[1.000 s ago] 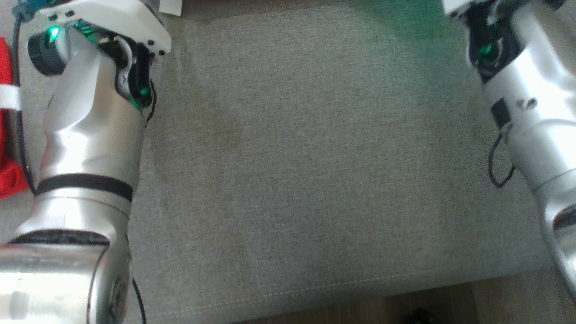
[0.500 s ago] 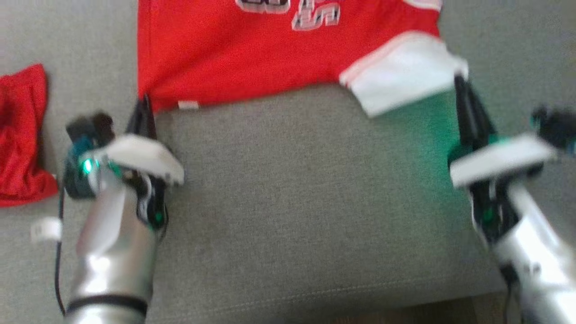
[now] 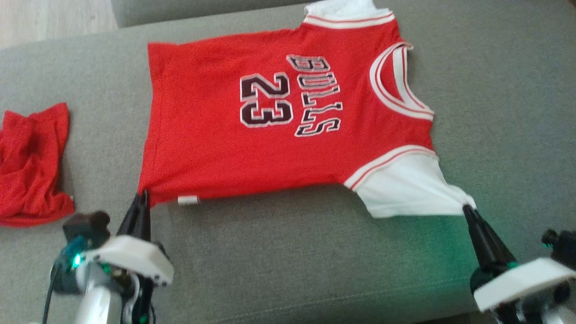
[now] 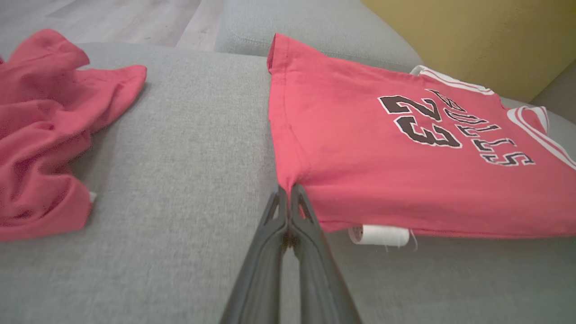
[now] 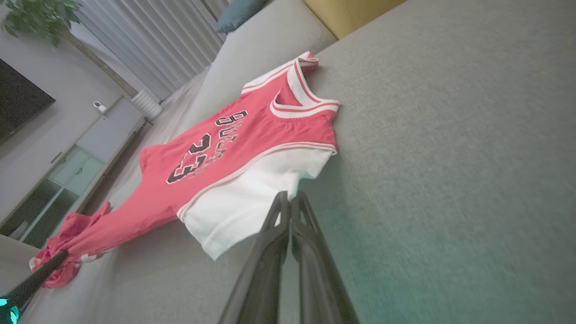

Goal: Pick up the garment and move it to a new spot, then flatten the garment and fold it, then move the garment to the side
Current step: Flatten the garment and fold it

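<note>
While flat on sofa (image 3: 279,270), garment (image 3: 202,148) in left tool (image 3: 144,196), right tool (image 3: 466,209).

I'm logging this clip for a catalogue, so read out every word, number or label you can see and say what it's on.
"23": large black number on the bright red jersey with white sleeves.
"BULLS": black lettering beside it.
Small white tag at its hem: nothing legible.
Crumpled red cloth: no text visible.
</note>
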